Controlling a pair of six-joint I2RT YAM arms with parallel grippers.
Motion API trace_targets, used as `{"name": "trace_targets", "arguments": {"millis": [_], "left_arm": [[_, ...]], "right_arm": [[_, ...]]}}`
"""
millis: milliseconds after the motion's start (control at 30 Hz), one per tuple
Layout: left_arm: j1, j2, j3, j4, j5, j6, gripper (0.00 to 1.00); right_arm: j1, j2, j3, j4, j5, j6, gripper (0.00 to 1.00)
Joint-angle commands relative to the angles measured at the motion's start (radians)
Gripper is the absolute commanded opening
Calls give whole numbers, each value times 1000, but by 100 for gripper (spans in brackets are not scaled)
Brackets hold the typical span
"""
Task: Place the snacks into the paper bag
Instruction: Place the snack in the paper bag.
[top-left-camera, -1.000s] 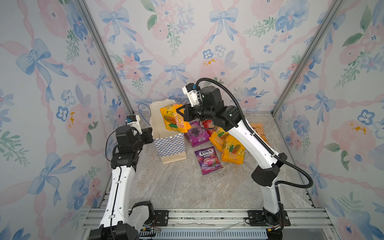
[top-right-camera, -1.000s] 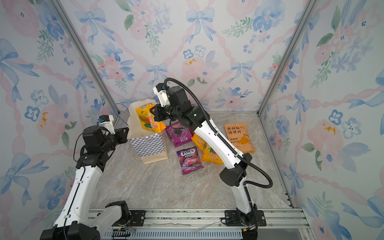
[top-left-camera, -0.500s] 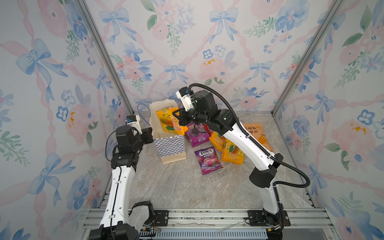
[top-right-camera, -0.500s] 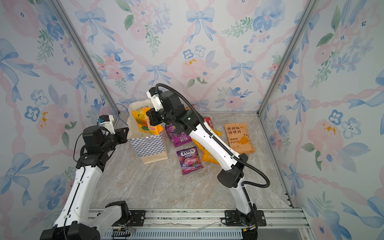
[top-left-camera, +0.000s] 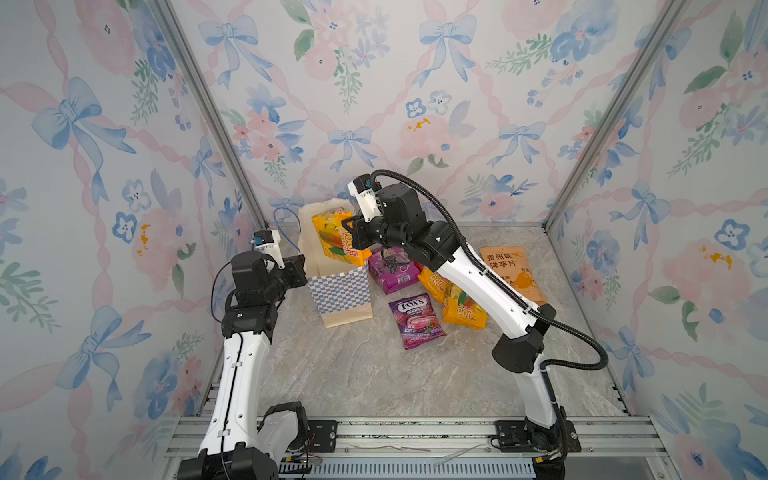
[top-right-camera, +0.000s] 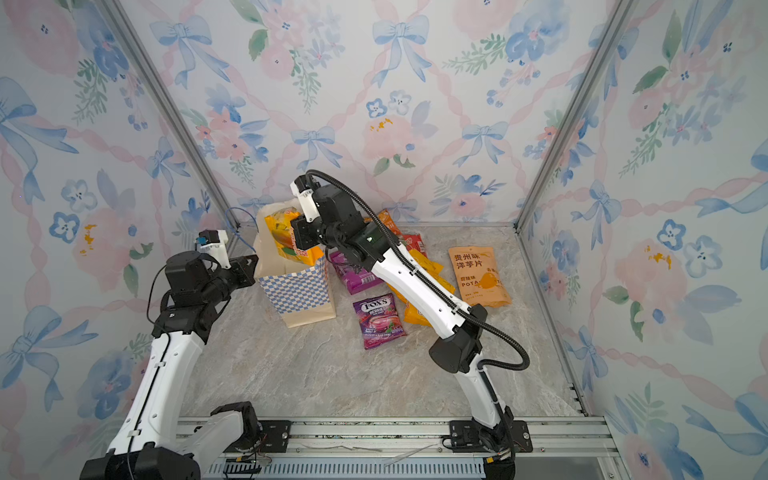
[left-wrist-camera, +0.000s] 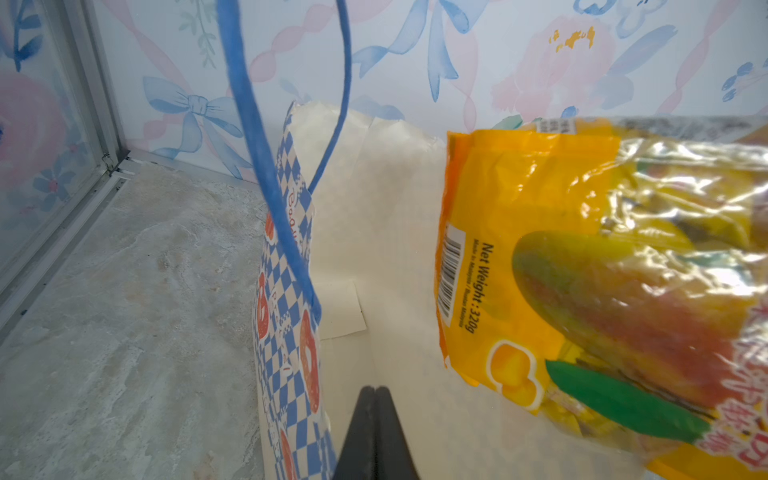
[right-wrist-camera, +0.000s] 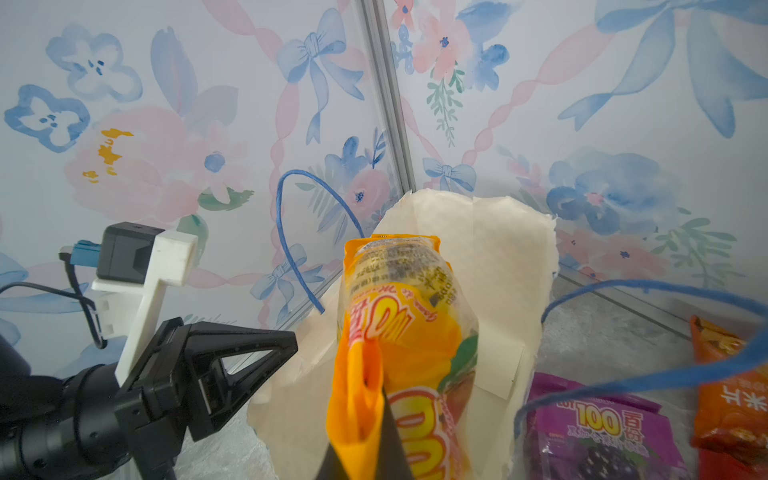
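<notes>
Over the mouth of the tall blue-and-white checkered paper bag (top-left-camera: 340, 291), the right gripper (top-left-camera: 351, 235) pinched a shiny yellow-orange mango candy packet (top-left-camera: 334, 243) by its flat end seam, a sound hold for such light, slippery film, while the left gripper (left-wrist-camera: 376, 399) sat closed at the bag's rim.

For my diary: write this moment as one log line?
right jaws: shut on mango packet, over open paper bag | left jaws: shut at rim
</notes>
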Motion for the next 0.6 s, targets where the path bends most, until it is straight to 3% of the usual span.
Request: {"name": "trace_targets", "arguments": {"millis": [0, 567], "left_arm": [[5, -3, -13, 14, 18, 6, 0], [5, -16, -22, 13, 17, 11, 0]], "right_arm": [[12, 1, 40, 188, 21, -21, 0], [14, 98, 47, 251, 64, -25, 0]]}}
